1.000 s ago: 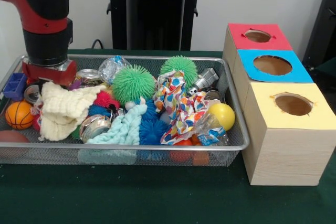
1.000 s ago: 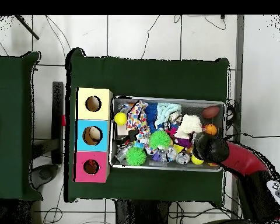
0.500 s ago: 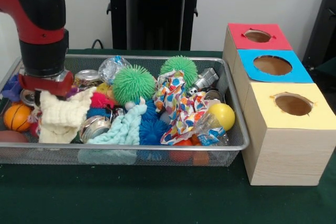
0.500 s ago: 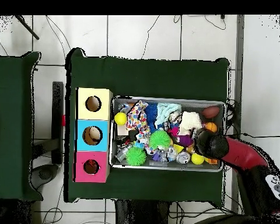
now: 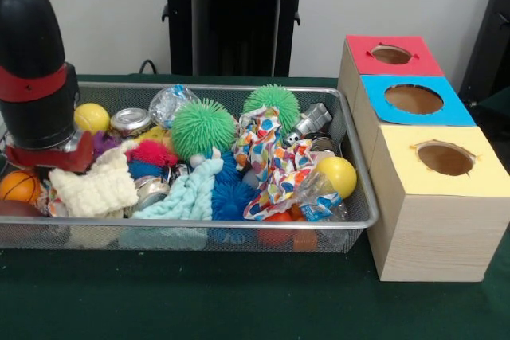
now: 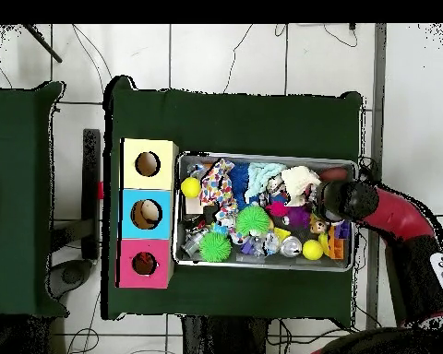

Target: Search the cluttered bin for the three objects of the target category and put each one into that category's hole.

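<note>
The wire-mesh bin (image 5: 355, 216) is full of clutter; it also shows in the overhead view (image 6: 267, 156). My gripper (image 5: 48, 158) is down in the bin's left end in the front view, at a cream knitted cloth (image 5: 92, 189). Its tips are hidden in the clutter. In the overhead view the gripper (image 6: 341, 201) is at the bin's right end. No plush animal shows clearly. A small tan thing (image 6: 319, 226) lies beside the arm, and something orange (image 5: 277, 216) lies under the spotted cloth (image 5: 271, 161). The red-topped box's hole (image 5: 390, 55) is at the far right and also shows in the overhead view (image 6: 144, 265).
Two green spiky balls (image 5: 203, 127) (image 5: 272, 101), a blue spiky ball (image 5: 231, 197), a mint cloth (image 5: 187, 193), yellow balls (image 5: 92, 117) (image 5: 339, 174), a can (image 5: 131, 121) and an orange ball (image 5: 17, 186) fill the bin. The blue-topped (image 5: 414, 99) and yellow-topped (image 5: 445, 158) boxes stand nearer.
The arm has moved towards the bin's near left corner in the front view and sunk lower. The cream cloth has shifted with it. A yellow ball and a can now show behind.
</note>
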Available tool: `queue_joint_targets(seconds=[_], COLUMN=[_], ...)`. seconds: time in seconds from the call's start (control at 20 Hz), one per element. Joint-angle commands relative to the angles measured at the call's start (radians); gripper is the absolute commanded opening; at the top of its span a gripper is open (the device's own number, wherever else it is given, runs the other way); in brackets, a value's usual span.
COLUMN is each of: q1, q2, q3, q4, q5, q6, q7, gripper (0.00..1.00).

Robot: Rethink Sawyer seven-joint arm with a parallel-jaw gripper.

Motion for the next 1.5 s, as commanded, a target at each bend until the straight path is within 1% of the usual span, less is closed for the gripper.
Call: queue_joint_targets(seconds=[0.05,0.15,0.25,0.4,0.55,0.7,0.8,1.0,1.15,1.25,1.5], q1=[-0.037,-0.025,-0.005,0.020,0.048,0.050,0.054,0.065,0.066,0.061,0.050], q2=[0.223,0.193,0.150,0.056,-0.057,-0.114,-0.157,-0.247,-0.288,-0.295,-0.303], q3=[0.135,0.128,0.109,0.079,0.058,0.045,0.037,0.025,0.021,0.021,0.017], q4=[-0.222,-0.207,-0.179,-0.100,-0.022,0.036,0.066,0.103,0.122,0.131,0.167], q5=[-0.162,-0.170,-0.164,-0.145,-0.131,-0.117,-0.107,-0.073,-0.054,-0.049,-0.049], q6=[-0.089,-0.064,-0.026,0.018,0.055,0.063,0.088,0.176,0.211,0.216,0.183], q7=[-0.376,-0.354,-0.313,-0.243,-0.198,-0.148,-0.131,-0.123,-0.114,-0.112,-0.095], gripper=[1.00,1.00,1.00,1.00,1.00,1.00,1.00,1.00,1.00,1.00,1.00])
